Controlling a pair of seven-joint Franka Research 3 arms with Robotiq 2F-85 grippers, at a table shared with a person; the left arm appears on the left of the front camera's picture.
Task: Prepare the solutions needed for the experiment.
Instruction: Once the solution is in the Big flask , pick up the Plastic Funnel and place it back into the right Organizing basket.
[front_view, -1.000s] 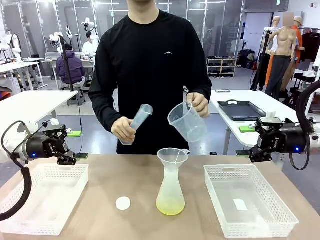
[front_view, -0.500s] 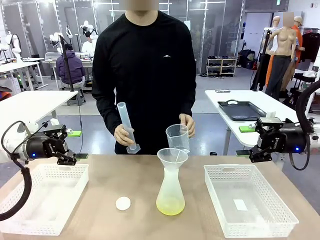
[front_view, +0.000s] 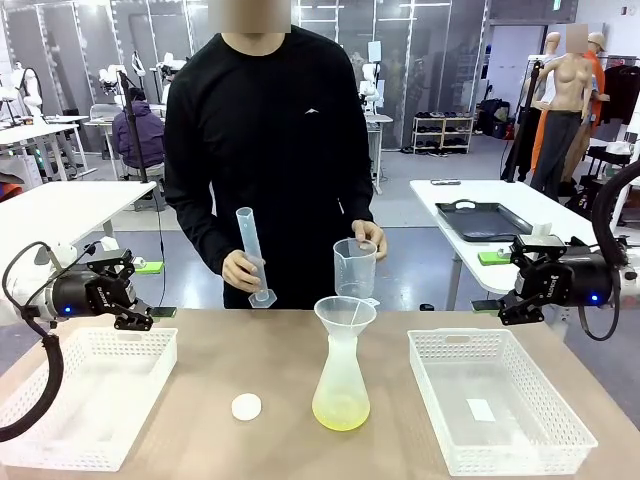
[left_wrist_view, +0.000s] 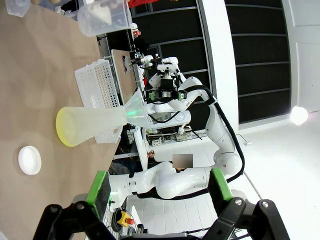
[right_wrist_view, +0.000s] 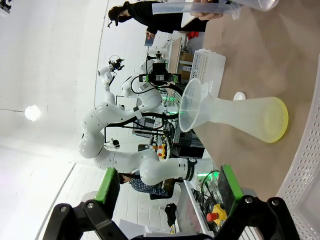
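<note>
Left gripper (front_view: 135, 292) and right gripper (front_view: 512, 282): jaws apart, empty, idle at the table's sides. The person has righted the measuring cylinder (front_view: 250, 250) and beaker (front_view: 355, 268) at the far edge, so pouring appears complete. The solutions (front_view: 340, 412) lie in the central flask (front_view: 340, 375).

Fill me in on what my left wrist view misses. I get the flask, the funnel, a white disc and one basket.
Observer: A left basket sits on the table beside your open left claw.
Operator: Report the person's hands.
Observer: One hand holds a clear cylinder upright near the table's far edge.
Operator: Check inside the right basket.
Observer: A small white slip lies flat on the floor of the right basket.
</note>
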